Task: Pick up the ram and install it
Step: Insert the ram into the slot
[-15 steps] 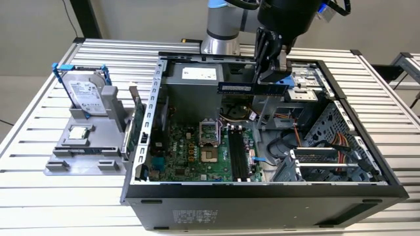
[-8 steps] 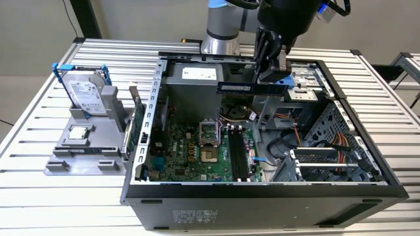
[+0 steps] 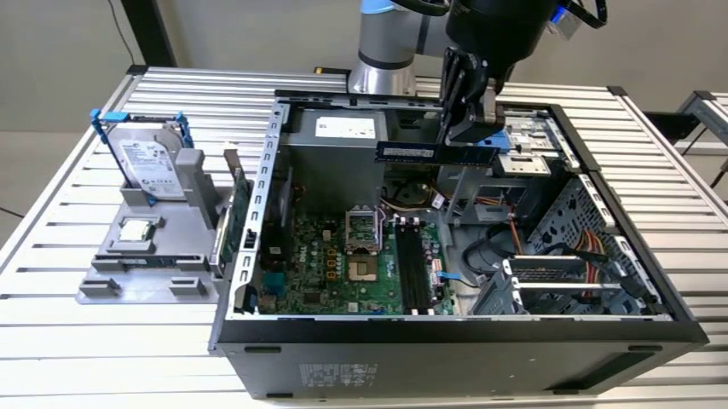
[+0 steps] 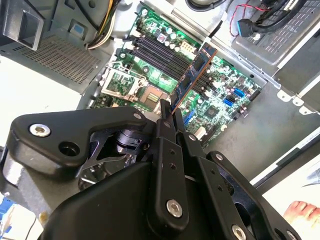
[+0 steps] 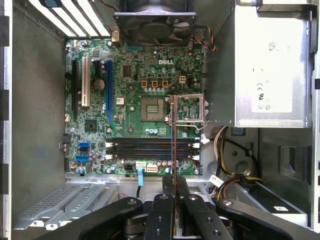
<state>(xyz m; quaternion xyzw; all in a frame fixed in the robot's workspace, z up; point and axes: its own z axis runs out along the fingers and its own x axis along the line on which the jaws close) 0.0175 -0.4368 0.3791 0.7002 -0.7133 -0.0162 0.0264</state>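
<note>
My gripper is shut on the ram, a long dark stick with a pale label, holding it near its middle high above the open computer case. The stick hangs level over the green motherboard. In both wrist views the ram shows edge-on, sticking out from between the black fingers. It lies crosswise to the long black memory slots far below it, well apart from them.
On a grey fixture at the exterior view's left stand a silver hard drive in a blue frame and a small square processor chip. Inside the case are the power supply, a fan, cables and a drive cage. A person's hand shows at the edge of the second wrist view.
</note>
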